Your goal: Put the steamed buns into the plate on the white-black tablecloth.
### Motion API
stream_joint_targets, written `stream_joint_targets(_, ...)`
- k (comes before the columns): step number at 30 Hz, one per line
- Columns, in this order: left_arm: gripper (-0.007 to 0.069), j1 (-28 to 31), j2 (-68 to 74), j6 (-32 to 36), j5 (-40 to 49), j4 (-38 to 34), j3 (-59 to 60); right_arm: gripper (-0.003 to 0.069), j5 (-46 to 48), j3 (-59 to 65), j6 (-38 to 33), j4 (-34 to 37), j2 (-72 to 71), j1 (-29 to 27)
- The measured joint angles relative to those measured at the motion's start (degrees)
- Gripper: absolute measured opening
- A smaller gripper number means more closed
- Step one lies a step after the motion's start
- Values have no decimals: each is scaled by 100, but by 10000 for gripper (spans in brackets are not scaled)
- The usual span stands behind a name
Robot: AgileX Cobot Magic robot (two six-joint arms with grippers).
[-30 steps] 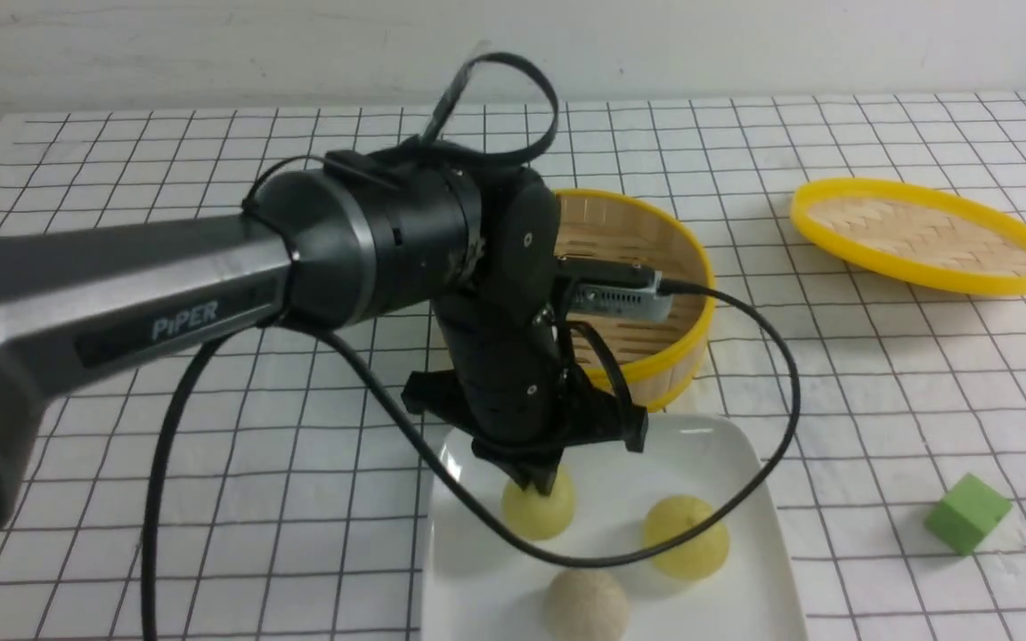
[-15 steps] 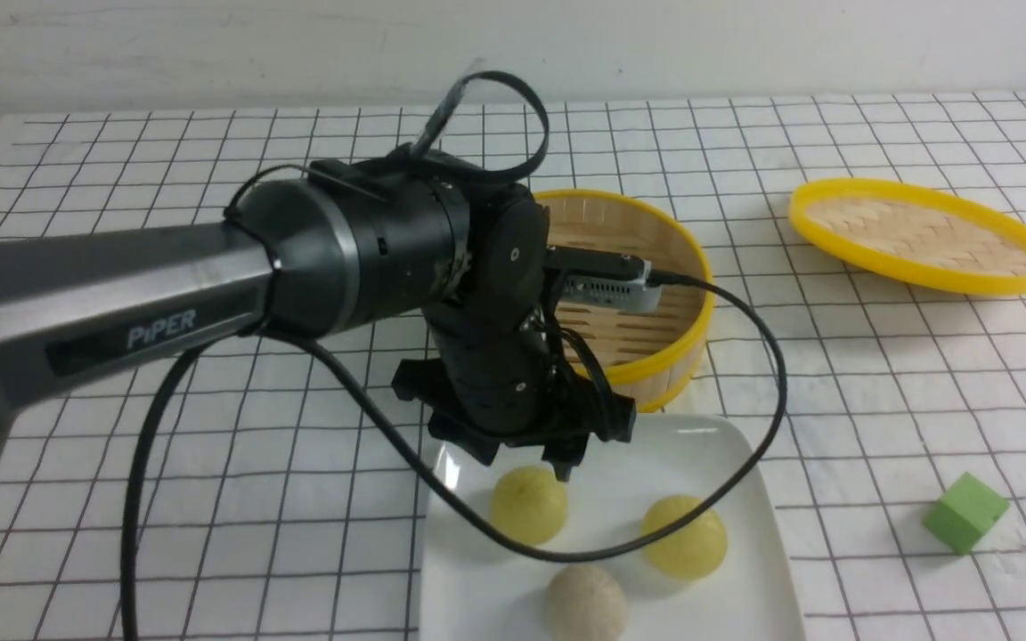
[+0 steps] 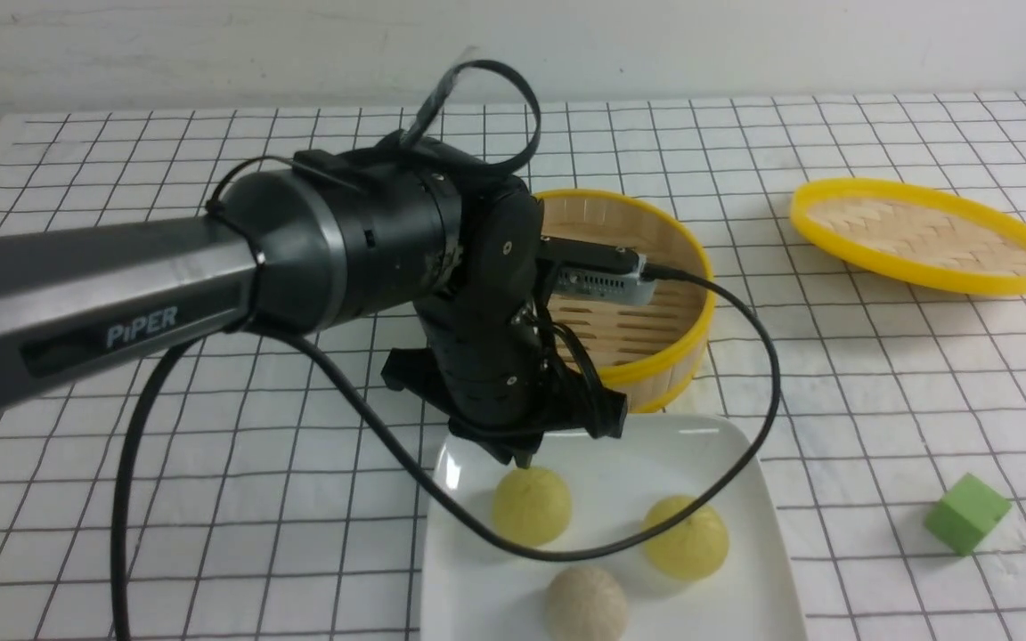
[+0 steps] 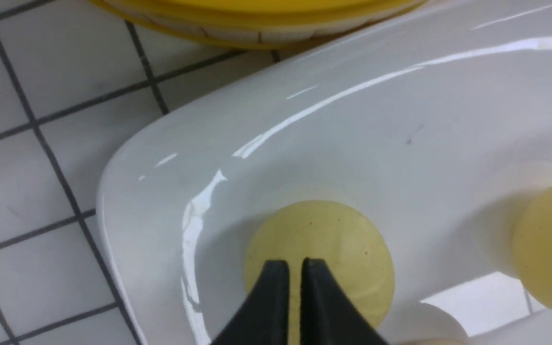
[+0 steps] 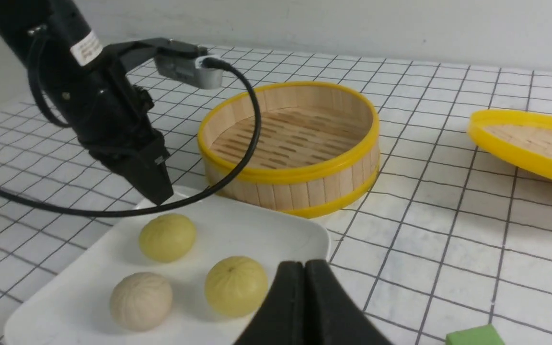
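Note:
Two pale yellow-green steamed buns [image 3: 531, 506] [image 3: 685, 537] rest in the white plate [image 3: 749, 450] on the white-black tablecloth [image 3: 878, 392]. My left gripper [image 3: 522, 461] hangs just above the nearer-left bun, shut, with nothing between its fingers. In the left wrist view the left gripper [image 4: 295, 262] has its tips almost touching over that bun [image 4: 333, 230], and the other bun [image 4: 551, 244] lies off to the side. My right gripper [image 5: 303, 263] is shut and empty beside the plate [image 5: 276, 225], out of the front view. The right wrist view shows both buns [image 5: 167, 237] [image 5: 236, 285].
A beige-grey bun [image 3: 586, 604] shares the plate near its front edge. The yellow-rimmed bamboo steamer [image 3: 647, 294] stands empty just behind the plate. Its woven lid [image 3: 923, 236] lies at the back right. A green cube [image 3: 967, 514] sits right of the plate.
My left gripper stayed low over the left bun and drew slightly back and left, opening then shutting. The right gripper slipped out of the front view's right edge.

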Motion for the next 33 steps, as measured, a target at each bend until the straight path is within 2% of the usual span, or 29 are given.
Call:
stream_joint_targets(3,2,0,0,0,-46,0,0,-11,-96,0,-110,127,0,0)
stream_joint_targets(15,2,0,0,0,-86,0,0,-3,-156,0,-128,167,0,0)
stream_joint_targets(26,3,0,-52,-301,34,12,0,2,-168,235,-135,26,-103,-65)
stream_joint_targets(33,11,0,-567,-301,156,237,0,6,-168,1216,-135,-272,-564,-1330)
